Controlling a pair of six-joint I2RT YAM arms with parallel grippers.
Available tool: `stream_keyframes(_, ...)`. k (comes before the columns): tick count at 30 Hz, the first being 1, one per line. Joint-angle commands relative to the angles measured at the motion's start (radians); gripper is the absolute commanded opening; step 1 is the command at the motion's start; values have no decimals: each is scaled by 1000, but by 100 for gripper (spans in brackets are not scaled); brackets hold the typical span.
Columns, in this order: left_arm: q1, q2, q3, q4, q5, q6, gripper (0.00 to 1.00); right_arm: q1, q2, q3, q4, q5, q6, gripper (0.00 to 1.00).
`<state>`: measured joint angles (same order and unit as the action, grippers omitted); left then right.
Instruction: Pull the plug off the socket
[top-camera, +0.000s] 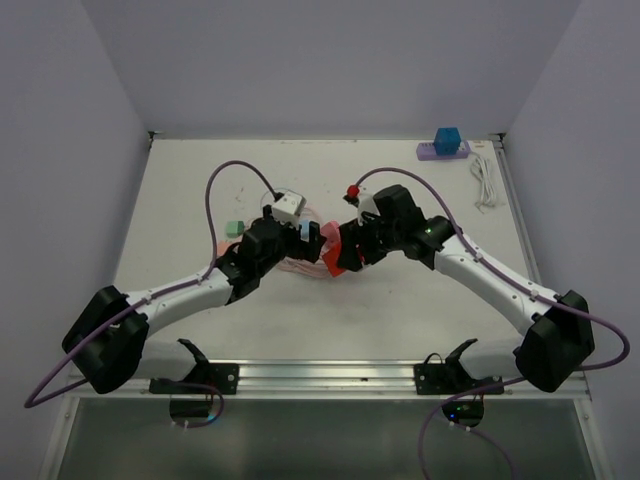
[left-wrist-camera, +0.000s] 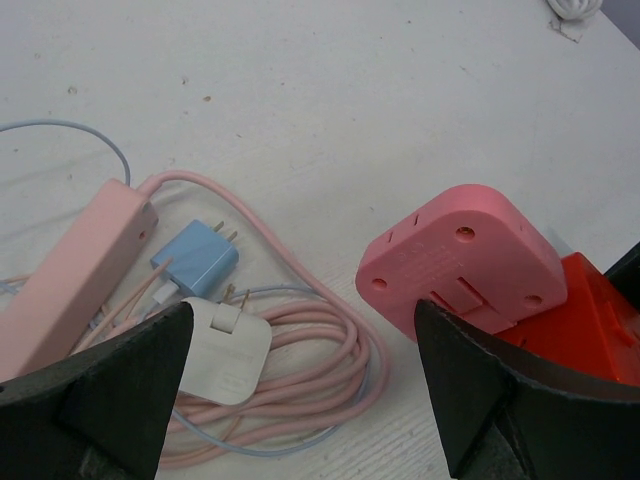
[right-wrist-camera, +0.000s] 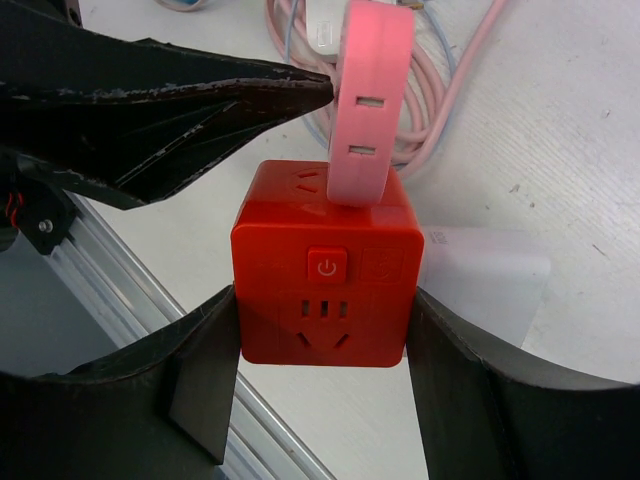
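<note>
Grips glossy red cube socket (right-wrist-camera: 325, 275) flat-sided between black fingers of right gripper (right-wrist-camera: 322, 330), over mid-table (top-camera: 420, 310). Carries rounded pink plug (right-wrist-camera: 368, 100) seated in socket's top face. Spreads left gripper (left-wrist-camera: 302, 312) wide about plug, one fingertip touching. Rests coiled pink cord (left-wrist-camera: 340, 325) on scuffed white tabletop, amid plain pale walls (top-camera: 320, 60).

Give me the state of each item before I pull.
Right gripper: shut on the red socket.
Left gripper: open, beside the pink plug.
Pink plug: seated in the red socket.
Red socket: held, front outlet empty.
Blue charger: unplugged, lying on the table.
White charger: unplugged, lying on the pink cord.
</note>
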<state>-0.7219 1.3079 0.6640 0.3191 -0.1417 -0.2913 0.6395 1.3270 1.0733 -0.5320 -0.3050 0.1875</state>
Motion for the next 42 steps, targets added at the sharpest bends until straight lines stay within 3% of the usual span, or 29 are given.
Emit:
stream_keyframes(1,15,13,46,41,-1,26,95,23,0,73,32,-52,-29,0)
stream_keyframes(10,62,-35,48,-11,19,-80,96,29,3,65,43,-26,-39,0)
stream_keyframes(17,99,-156,52,-175,16,-440,100,31,-14,27,115,-26,-25,0)
stream_keyframes(20,101,-186,46,-181,45,-528,100,29,-17,11,154,-45,-14,0)
stream_keyframes(29,99,-142,51,-101,161,-605,100,31,-31,-13,243,-108,18,0)
stream_keyframes(42,67,-42,86,-22,157,-626,99,42,-38,-23,300,-138,44,0)
